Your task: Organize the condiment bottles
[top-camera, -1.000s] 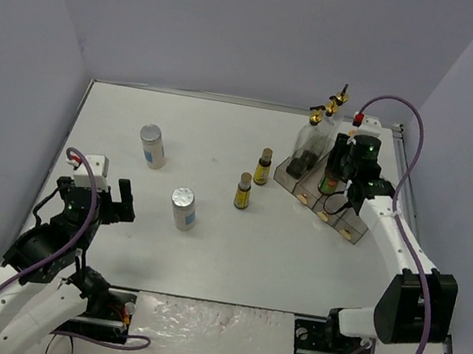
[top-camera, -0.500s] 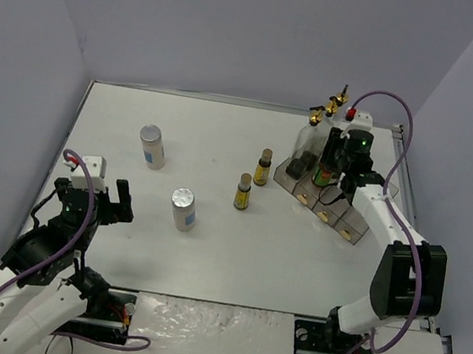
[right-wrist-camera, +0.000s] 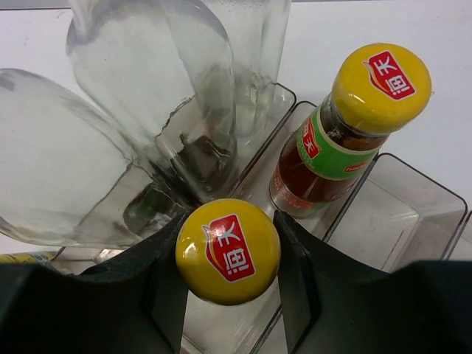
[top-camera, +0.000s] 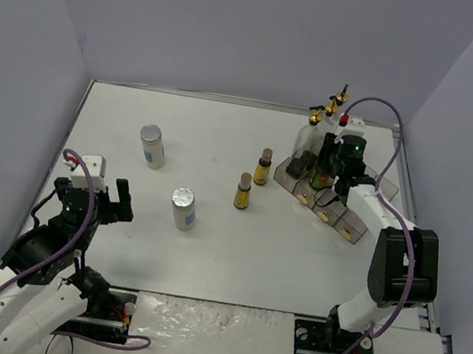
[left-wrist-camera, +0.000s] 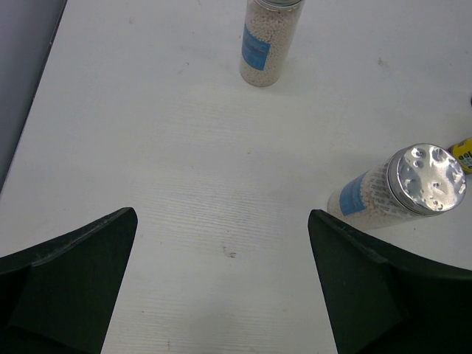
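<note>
White counter [top-camera: 205, 254], rack [top-camera: 350, 231] at two o'clock: only the right wrist view shows the right tool [right-wrist-camera: 230, 247] pinching a yellow-capped sauce bottle [right-wrist-camera: 228, 251]; left tool [left-wrist-camera: 221, 215] spread.

Plain lavender-grey walls [top-camera: 244, 24] enclose a white table [top-camera: 226, 130] on three sides.
</note>
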### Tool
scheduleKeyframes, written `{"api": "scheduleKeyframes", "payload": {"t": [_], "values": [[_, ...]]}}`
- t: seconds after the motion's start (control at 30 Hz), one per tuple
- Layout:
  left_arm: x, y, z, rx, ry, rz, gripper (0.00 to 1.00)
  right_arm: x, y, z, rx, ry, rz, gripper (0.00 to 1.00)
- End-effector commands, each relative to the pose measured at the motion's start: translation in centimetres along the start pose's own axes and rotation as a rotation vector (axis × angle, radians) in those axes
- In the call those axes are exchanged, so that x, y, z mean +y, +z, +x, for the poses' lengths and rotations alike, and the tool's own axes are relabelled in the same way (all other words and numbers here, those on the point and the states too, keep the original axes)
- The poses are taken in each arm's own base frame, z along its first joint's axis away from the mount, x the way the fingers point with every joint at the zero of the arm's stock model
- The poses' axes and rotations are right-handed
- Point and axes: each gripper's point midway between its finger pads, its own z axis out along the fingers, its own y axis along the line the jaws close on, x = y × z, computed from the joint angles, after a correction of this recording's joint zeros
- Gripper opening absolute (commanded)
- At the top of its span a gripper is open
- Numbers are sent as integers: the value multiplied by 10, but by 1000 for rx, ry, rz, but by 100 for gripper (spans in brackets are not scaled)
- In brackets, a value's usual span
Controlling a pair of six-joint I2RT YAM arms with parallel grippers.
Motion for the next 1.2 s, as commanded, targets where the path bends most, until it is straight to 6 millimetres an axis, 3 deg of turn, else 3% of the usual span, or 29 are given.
{"api": "scheduleKeyframes", "payload": {"t": [0.0, 0.2, 0.3, 0.4, 0.47, 0.5, 0.57, 0.63, 0.8, 0.93, 1.17], "values": [[-2, 2, -17, -50, -26, -9, 100, 0, -12, -59, -189, 7, -11, 40], [-2, 3, -17, -47, -24, -10, 100, 4, -45, -90, -223, -2, -33, 80], [-2, 3, -17, -46, -24, -12, 100, 18, -68, -103, -224, -14, -99, 86], [-3, 4, -16, -42, -20, -8, 100, 52, -92, -107, -224, -54, -205, 89], [-4, 4, -16, -40, -18, -6, 100, 86, -108, -100, -205, -87, -295, 89], [-4, 4, -16, -40, -18, -6, 100, 86, -108, -98, -198, -89, -297, 90], [-4, 4, -16, -40, -18, -4, 100, 134, -126, -84, -182, -123, -441, 90], [-4, 4, -16, -39, -18, -3, 100, 168, -138, -71, -167, -153, -529, 90], [-6, 5, -16, -35, -14, 4, 100, 218, -137, -38, -112, -199, -637, 92], [-6, 5, -16, -33, -17, 5, 100, 241, -124, -11, -66, -213, -656, 91], [-5, 4, -16, -36, -22, 0, 100, 258, -109, 24, 7, -235, -682, 80]]}}
